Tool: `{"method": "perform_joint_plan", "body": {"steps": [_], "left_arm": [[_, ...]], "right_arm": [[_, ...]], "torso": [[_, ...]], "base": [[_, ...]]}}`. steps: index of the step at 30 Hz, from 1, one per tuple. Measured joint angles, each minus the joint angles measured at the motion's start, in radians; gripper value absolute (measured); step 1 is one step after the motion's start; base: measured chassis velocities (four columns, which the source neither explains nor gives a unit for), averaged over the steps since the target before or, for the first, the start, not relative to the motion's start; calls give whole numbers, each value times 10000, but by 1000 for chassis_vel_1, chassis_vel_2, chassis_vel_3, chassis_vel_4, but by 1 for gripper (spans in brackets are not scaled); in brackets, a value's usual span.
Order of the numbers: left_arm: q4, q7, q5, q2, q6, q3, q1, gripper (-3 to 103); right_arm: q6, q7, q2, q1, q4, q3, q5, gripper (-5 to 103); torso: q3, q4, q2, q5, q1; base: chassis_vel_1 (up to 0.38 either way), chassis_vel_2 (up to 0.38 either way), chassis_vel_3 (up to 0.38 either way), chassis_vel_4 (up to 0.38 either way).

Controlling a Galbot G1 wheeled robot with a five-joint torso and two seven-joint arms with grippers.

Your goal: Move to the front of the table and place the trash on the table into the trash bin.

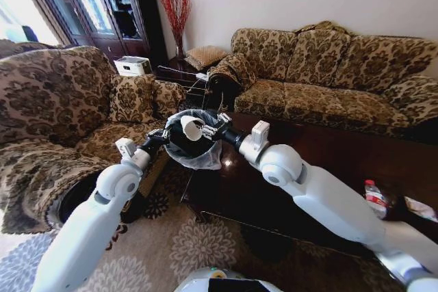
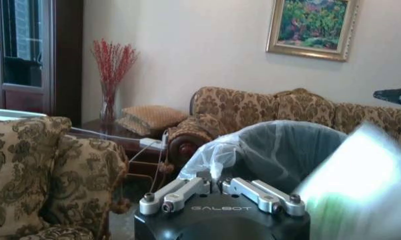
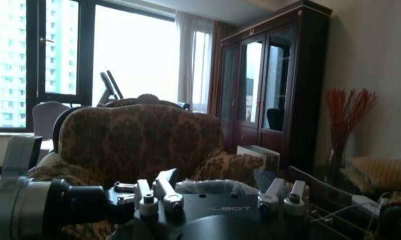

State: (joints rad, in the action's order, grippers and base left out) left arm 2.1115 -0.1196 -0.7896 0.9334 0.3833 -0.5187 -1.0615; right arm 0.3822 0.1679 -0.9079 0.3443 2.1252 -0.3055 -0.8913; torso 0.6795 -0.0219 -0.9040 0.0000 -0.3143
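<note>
The left gripper (image 1: 166, 138), jaws clamped on the bag-lined rim, holds the light trash bin (image 1: 195, 150) off the worktop's (image 1: 328, 148) left edge, while the right gripper's (image 1: 211, 126) spread jaws flank the thin, crushable paper cup (image 1: 191, 128) above its mouth.

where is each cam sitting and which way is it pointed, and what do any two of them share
Head view: on the robot's head, looking forward and down at the table and sofas; both white arms reach in, left gripper and right gripper flanking the trash bin, a white paper cup over its mouth.
Left wrist view: on the left wrist, facing the far wall and sofa across the bin; its fingers show.
Right wrist view: on the right wrist, facing the window and cabinet; its fingers show.
Shared: head and left wrist views both show the bin.
</note>
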Motion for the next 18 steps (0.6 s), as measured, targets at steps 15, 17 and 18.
{"method": "perform_joint_plan", "body": {"steps": [15, 17, 18], "left_arm": [[109, 63, 108, 93, -126, -230, -210, 3], [130, 71, 177, 137, -185, -285, -274, 3], [227, 69, 261, 174, -244, -393, -418, 3]], "right_arm": [[117, 652, 453, 976, 87, 1526, -108, 100], [166, 653, 598, 1312, 90, 1881, 8, 100], [213, 665, 681, 1619, 92, 2208, 102, 100]], "torso": [[0, -1, 0, 0, 0], [0, 3, 0, 1, 0], [0, 11, 0, 0, -1]], "base": [[0, 0, 0, 0], [0, 0, 0, 0], [0, 0, 0, 0]]}}
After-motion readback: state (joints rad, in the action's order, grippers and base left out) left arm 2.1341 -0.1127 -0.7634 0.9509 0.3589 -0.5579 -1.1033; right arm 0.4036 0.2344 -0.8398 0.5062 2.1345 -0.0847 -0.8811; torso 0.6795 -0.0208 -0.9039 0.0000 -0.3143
